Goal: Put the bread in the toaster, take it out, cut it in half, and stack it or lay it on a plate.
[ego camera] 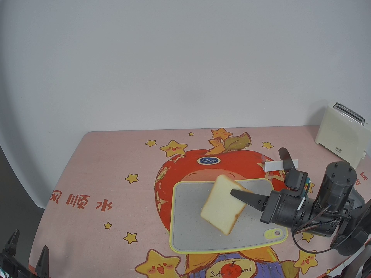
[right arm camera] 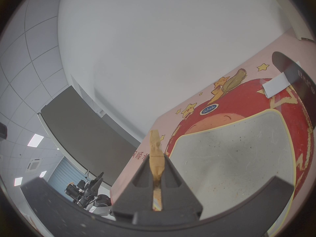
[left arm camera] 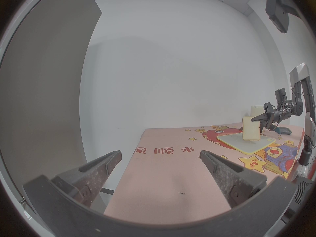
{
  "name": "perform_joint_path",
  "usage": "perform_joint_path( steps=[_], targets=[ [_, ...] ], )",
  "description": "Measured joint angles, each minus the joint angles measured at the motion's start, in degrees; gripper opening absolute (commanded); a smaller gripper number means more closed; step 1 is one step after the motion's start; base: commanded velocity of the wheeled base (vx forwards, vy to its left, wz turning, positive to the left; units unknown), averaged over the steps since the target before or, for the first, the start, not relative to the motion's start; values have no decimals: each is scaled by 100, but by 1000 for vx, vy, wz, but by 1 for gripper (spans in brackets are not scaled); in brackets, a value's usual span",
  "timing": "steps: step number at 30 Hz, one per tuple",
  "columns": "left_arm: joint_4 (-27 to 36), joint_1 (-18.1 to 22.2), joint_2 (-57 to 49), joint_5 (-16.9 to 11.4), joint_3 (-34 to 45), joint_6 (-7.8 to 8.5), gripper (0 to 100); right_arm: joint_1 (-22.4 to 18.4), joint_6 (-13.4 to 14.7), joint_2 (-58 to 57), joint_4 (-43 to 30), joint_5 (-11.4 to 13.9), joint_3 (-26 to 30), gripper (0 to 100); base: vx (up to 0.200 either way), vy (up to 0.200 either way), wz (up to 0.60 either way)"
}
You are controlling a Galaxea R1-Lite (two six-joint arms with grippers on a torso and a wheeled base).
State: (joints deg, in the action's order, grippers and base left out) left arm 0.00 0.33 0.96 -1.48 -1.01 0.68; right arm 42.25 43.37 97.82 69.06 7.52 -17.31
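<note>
A slice of bread (ego camera: 222, 204) hangs tilted just above the grey cutting board (ego camera: 193, 228), pinched at its right edge by my right gripper (ego camera: 241, 195), which is shut on it. From the right wrist the bread (right arm camera: 155, 155) appears edge-on between the fingers, with the board (right arm camera: 237, 155) beyond. The cream toaster (ego camera: 344, 134) stands at the table's far right. A knife (ego camera: 286, 160) with a dark blade lies between the board and the toaster. My left gripper (left arm camera: 161, 168) stands open off the table's left corner, with nothing between its fingers; from there the bread (left arm camera: 251, 128) is seen far off.
The table is covered by a pink cartoon cloth (ego camera: 116, 166) with a big red apple print. A plain white wall rises behind it. The left half of the cloth is bare.
</note>
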Motion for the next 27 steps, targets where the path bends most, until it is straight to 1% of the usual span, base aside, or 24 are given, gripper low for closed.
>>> perform_joint_path(
  steps=[7, 24, 25, 27],
  targets=[
    [0, 0, 0, 0, 0, 5, 100, -67, -110, 116, -34, -50, 11, 0, 0, 0, 0],
    [0, 0, 0, -2, 0, 5, 100, -188, -200, 194, -74, -121, 12, 0, 0, 0, 0],
    [0, 0, 0, 0, 0, 5, 100, -190, -213, 199, -74, -121, 15, 100, 0, 0, 0],
    [0, 0, 0, -2, 0, 2, 100, -194, -227, 204, -77, -121, 22, 100, 0, 0, 0]
  ],
)
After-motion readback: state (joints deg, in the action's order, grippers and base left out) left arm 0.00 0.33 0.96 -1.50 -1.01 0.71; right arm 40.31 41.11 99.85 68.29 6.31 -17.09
